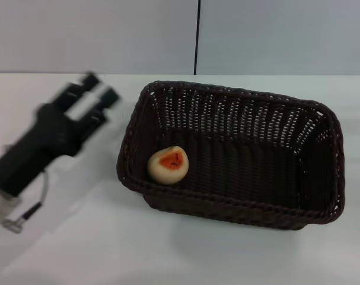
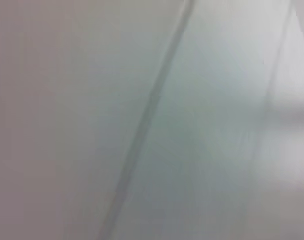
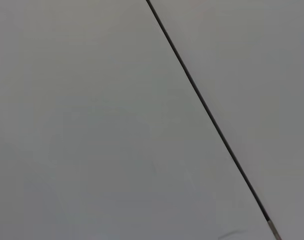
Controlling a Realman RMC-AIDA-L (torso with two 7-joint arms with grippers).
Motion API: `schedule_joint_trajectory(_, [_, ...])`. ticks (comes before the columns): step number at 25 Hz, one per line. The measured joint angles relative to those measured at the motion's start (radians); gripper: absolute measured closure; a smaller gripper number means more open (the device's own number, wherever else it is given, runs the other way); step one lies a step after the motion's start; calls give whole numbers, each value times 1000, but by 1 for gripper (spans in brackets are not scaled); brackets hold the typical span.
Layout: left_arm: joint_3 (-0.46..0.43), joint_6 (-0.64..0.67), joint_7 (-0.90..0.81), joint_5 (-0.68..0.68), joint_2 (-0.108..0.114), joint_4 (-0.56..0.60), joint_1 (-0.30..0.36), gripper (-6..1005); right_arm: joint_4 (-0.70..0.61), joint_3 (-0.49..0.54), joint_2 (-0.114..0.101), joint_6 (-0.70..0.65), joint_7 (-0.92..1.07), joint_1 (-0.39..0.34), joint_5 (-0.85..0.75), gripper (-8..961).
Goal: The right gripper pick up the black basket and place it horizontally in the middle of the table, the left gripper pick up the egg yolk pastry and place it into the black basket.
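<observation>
Egg yolk pastry [image 1: 168, 164] is seen lying in the black basket [image 1: 239, 205]; the left gripper [image 1: 92, 92], empty, partly open, need only be parked

The black basket [image 1: 239, 157] occupies the centre and right of the surface [image 1: 108, 243], and its raised woven walls block any sideways approach; its open top gives access from above. Inside, the egg yolk pastry [image 1: 168, 164] sits against the near-left corner, with bare floor to its right. The left pincer [image 1: 91, 98] hangs just left of the basket, apart from its rim, over open surface that continues along the near edge.
</observation>
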Motion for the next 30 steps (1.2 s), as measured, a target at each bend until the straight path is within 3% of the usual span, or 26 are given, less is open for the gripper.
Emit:
schedule_joint_trajectory(3, [-51,21,18,0,0,0,24,379,-2,8,4,-3,0,-6,5,536])
schedule_joint_trajectory(4, [-152,60,52,-1,1,-2,72,346,-3,11,5,-3,0,-7,8,536])
schedule_joint_trajectory(5, [-239,83,73,-2,2,-4,109,346,-4,15,6,-3,0,-9,13,536])
schedule_joint_trajectory(6, [-239,83,73,-2,2,-4,109,346,-5,18,6,-3,2,-12,25,536])
schedule_joint_trajectory(7, [-301,95,83,-1,2,-5,134,346,-5,20,6,-4,2,-15,36,536])
schedule_joint_trajectory(8, [-413,113,90,-2,3,-6,180,346,-3,21,7,-5,3,-18,52,536])
schedule_joint_trajectory(13, [-549,124,91,-2,4,-6,234,345,-2,30,7,-17,9,-29,86,535])
schedule_joint_trajectory(22, [-579,132,90,-1,4,-7,240,402,0,59,9,-31,11,-32,88,534])
schedule_joint_trajectory(27, [-579,128,87,-1,4,-7,233,525,0,61,9,-31,11,-32,89,535])
schedule_joint_trajectory(30, [-579,127,86,-1,4,-7,232,524,0,61,9,-31,11,-32,89,536])
